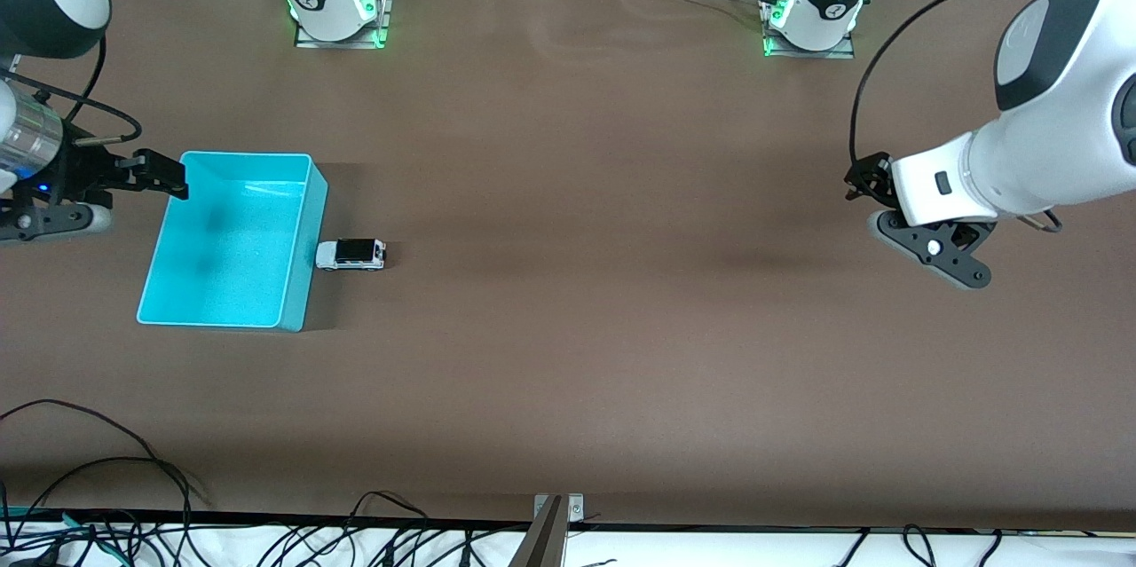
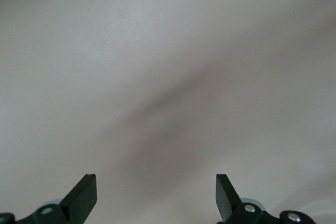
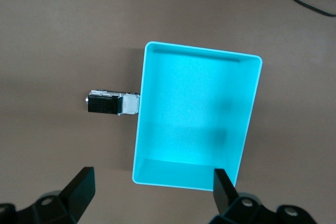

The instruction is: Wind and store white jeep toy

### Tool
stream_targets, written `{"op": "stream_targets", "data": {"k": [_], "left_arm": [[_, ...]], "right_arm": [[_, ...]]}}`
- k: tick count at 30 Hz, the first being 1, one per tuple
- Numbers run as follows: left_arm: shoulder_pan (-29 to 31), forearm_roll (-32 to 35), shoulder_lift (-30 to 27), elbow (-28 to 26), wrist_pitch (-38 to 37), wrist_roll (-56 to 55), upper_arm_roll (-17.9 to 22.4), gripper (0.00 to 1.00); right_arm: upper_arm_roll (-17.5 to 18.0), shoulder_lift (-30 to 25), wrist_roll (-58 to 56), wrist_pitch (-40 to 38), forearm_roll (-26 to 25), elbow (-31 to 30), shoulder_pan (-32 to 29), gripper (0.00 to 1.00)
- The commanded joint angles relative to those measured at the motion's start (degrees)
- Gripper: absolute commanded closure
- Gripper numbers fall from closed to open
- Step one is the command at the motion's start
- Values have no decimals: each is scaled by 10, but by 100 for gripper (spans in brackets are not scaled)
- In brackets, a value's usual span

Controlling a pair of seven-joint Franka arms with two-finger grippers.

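The right wrist view shows the right gripper (image 3: 152,190) wide open, empty, over the rectangular cyan bin (image 1: 297,234); white jeep toy (image 1: 351,254) touches its wall toward the left arm's end; left gripper (image 2: 156,195) open over bare table (image 1: 621,327).

1 white jeep toy (image 1: 351,254), 1 cyan bin (image 1: 294,283), 2 hands

The white jeep toy (image 3: 113,104) sits on the brown surface (image 3: 63,35), touching the cyan bin's (image 3: 197,179) outer wall; the right claw (image 3: 152,192) hangs spread above.
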Motion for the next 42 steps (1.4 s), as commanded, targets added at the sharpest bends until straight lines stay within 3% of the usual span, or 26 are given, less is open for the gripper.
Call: {"op": "stream_targets", "data": {"k": [1, 11, 17, 24, 34, 42], "left_arm": [[-57, -53, -40, -18, -2, -6, 102, 0], [-69, -48, -140, -150, 120, -26, 156, 0], [-82, -47, -170, -172, 124, -51, 186, 0], [-85, -43, -201, -216, 163, -53, 188, 0], [-84, -43, -207, -224, 165, -65, 188, 0], [-79, -48, -200, -209, 143, -68, 188, 0]], "right_arm": [[1, 7, -115, 3, 7, -6, 1, 0], [4, 39, -327, 24, 10, -9, 22, 0], [11, 57, -436, 48, 17, -34, 29, 0], [23, 56, -566, 113, 24, -97, 29, 0], [24, 56, -713, 233, 90, -201, 29, 0], [40, 57, -761, 306, 90, -260, 29, 0]]}}
